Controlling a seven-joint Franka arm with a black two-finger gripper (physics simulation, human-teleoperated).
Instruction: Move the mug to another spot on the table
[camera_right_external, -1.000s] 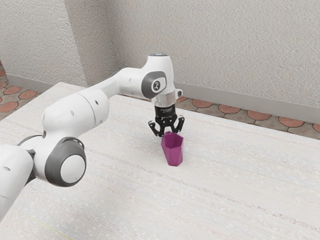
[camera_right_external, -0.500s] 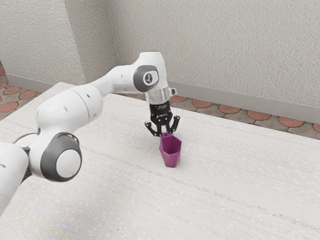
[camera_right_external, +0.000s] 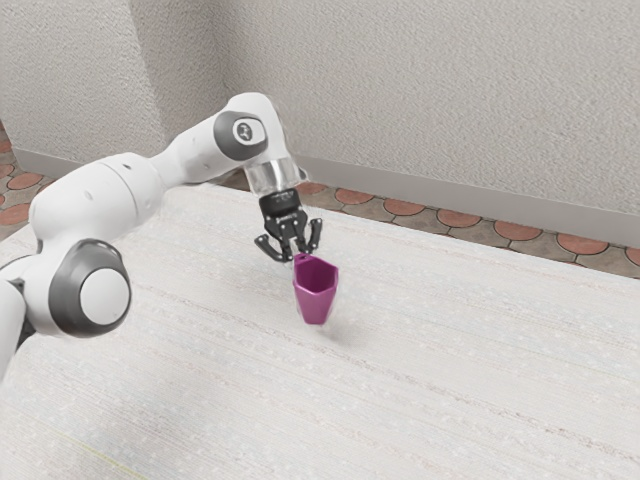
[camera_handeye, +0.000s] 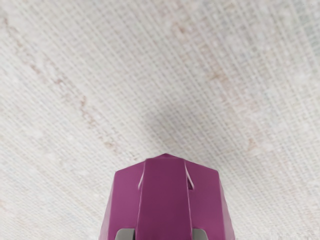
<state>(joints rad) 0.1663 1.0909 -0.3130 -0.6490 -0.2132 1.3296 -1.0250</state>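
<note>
Clamped with the black tool (camera_right_external: 293, 252) on the handle of the purple mug (camera_right_external: 315, 290), pinching it from two sides. Holding the mug directly below the tool, close to upright, with its base seemingly just clear of the pale tabletop (camera_right_external: 480, 340). Casting a soft shadow on the tabletop under and a little past the tool. From the wrist, showing grey fingertips (camera_handeye: 125, 233) against the mug's handle, with woven tabletop stretching beyond.
</note>
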